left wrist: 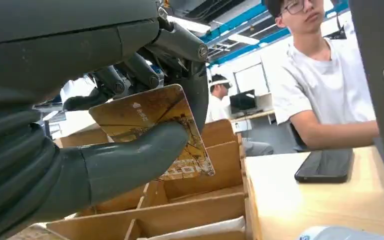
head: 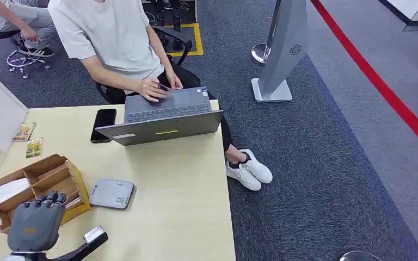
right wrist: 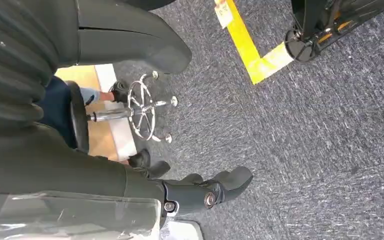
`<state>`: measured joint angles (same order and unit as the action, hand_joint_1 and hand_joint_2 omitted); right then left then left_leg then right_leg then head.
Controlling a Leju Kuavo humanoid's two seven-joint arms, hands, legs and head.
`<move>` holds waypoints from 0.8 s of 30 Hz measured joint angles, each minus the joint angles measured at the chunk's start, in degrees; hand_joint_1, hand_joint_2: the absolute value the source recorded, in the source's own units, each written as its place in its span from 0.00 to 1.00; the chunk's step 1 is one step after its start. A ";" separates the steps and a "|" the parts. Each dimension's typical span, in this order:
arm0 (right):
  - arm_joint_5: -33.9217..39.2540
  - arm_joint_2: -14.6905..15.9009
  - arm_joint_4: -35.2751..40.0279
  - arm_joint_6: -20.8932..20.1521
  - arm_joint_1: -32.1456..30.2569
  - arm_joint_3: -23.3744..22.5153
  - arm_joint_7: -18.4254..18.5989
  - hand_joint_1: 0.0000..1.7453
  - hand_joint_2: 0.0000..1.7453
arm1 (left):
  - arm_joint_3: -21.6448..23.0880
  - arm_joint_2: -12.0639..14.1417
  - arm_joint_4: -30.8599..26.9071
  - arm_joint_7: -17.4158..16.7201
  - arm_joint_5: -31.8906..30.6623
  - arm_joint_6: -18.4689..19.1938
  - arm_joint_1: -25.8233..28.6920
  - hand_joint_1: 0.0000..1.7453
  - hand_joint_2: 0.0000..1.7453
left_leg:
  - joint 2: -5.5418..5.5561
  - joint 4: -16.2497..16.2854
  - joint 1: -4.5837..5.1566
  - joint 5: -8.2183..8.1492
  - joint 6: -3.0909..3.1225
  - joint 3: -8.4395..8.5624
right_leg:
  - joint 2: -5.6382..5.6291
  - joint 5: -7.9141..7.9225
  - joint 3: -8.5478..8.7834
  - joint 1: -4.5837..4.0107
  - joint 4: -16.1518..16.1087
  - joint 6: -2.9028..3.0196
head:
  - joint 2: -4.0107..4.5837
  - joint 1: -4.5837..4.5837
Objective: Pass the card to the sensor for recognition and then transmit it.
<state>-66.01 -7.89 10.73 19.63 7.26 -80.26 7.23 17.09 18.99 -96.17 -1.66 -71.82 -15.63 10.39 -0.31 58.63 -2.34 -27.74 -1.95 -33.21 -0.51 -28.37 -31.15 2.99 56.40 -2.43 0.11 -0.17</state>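
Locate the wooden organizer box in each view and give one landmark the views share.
Head view: wooden organizer box at lower left on the table, partly behind the left hand.
Left wrist view: its dividers fill the lower middle, behind the held card.
Right wrist view: not in it.
Shared landmark: black phone.

Bare pale wooden tabletop (head: 179, 185) is lying open between the flat grey sensor box (head: 112, 194) and the table's right edge. The compartmented wooden organiser tray (head: 43, 175) is crowding the left hand (head: 35, 223), while farther back the open grey laptop (head: 163, 117), the black phone (head: 103, 124) beside it and a seated person's forearms (head: 125, 81) are blocking the far edge.
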 joint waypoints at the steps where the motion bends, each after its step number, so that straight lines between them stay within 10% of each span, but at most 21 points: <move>1: -0.02 0.00 0.00 0.00 0.00 0.00 0.00 0.00 1.00 | -0.02 0.02 -0.28 0.00 0.00 -0.04 0.12 1.00 1.00 | 0.00 0.00 0.00 0.00 0.00 0.00 | 0.00 0.00 0.00 0.00 0.00 0.00 | 0.00 0.00; 9: -0.02 0.00 0.00 0.00 0.00 0.00 0.00 0.00 1.00 | -0.09 0.26 -1.46 0.00 -0.28 -1.12 0.46 1.00 1.00 | 0.00 0.00 0.00 0.00 0.00 0.00 | 0.00 0.00 -0.01 0.00 0.00 0.00 | 0.00 0.00; 24: -5.87 0.00 0.00 -1.51 0.24 3.28 0.07 0.00 1.00 | -4.77 -7.13 -2.89 7.26 -1.38 -20.17 -16.70 1.00 1.00 | 0.13 0.03 0.00 0.10 0.02 0.06 | 0.12 0.04 0.07 0.00 0.00 0.00 | 0.00 -0.04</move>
<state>-71.88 -7.89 10.73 18.12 7.51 -76.98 7.30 12.33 11.87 -99.06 5.60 -73.20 -35.80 -6.32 -0.18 58.65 -2.34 -27.64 -1.92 -33.15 -0.39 -28.33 -31.08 2.99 56.40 -2.44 0.11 -0.22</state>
